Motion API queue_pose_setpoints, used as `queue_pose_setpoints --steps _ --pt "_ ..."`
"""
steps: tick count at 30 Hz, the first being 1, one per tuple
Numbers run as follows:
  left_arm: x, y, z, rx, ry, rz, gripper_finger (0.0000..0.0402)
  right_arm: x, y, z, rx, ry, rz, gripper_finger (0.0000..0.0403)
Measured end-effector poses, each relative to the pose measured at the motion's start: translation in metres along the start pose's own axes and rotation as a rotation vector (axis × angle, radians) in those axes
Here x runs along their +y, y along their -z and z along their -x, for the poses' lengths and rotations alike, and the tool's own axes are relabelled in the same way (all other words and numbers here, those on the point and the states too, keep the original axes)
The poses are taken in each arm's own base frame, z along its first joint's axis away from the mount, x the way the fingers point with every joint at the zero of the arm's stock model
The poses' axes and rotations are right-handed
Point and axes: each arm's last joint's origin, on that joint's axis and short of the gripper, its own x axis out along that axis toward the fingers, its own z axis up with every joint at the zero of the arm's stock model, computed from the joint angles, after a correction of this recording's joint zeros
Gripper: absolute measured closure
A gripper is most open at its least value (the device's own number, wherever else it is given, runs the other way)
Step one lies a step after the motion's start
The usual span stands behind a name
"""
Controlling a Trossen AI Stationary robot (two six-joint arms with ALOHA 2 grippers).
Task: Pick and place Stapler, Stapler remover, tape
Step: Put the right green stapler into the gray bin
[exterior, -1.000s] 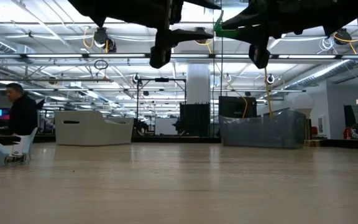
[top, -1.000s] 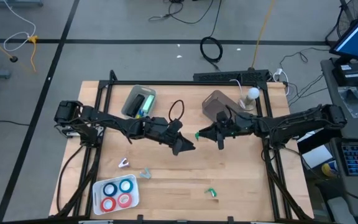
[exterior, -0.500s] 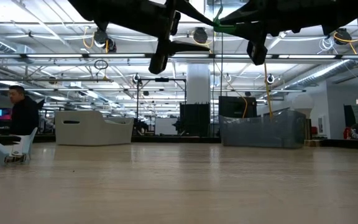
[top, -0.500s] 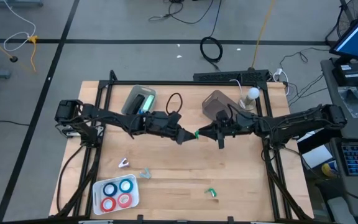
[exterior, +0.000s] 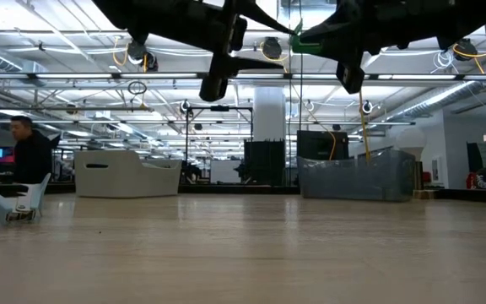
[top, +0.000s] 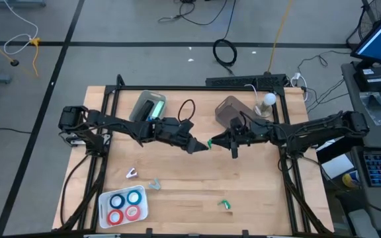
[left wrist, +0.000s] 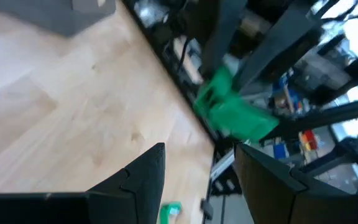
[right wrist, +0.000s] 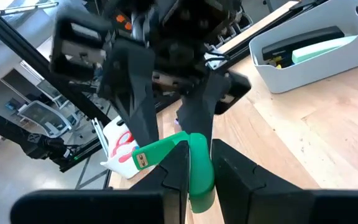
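Here, a green staple remover point(top: 211, 142) is held in the air above the middle of the wooden table point(top: 256, 185), clamped between the narrowly set fingers of the right gripper point(top: 214, 141). Its long axis is seen running roughly across the line between the two arms, the free end pointed toward the table's front. The left gripper point(top: 202, 147) is held just beside the free end, its fingers about half open on either side of it; contact cannot be told. Four tape rolls point(top: 125, 205) are kept in a tray point(top: 102, 198) at the table's near left corner.
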Motion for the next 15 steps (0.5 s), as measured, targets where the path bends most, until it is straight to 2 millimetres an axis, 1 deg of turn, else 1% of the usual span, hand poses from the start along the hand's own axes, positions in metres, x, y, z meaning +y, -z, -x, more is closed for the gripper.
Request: queue_pose_setpoints --steps 4,7,11,15 --pt "0.0007 0.0023 -0.0002 0.029 -0.001 0.001 0.0206 0.0001 -0.0007 0.0001 -0.006 -0.002 -0.007 0.0353" --pt "0.0003 0.0017 -0.0002 0.009 -0.007 -0.001 0.0206 0.0002 -0.0008 0.0001 -0.007 -0.004 -0.014 0.0353" --pt "-0.0053 -0.0023 0.0 -0.037 0.047 -0.016 0.0206 0.0002 -0.0008 0.0001 -0.007 -0.004 -0.014 0.0353" --pt "-0.0073 -0.0038 0.0001 -0.063 0.062 -0.021 0.0206 0.0002 -0.0009 0.0001 -0.008 -0.004 -0.022 0.0353"
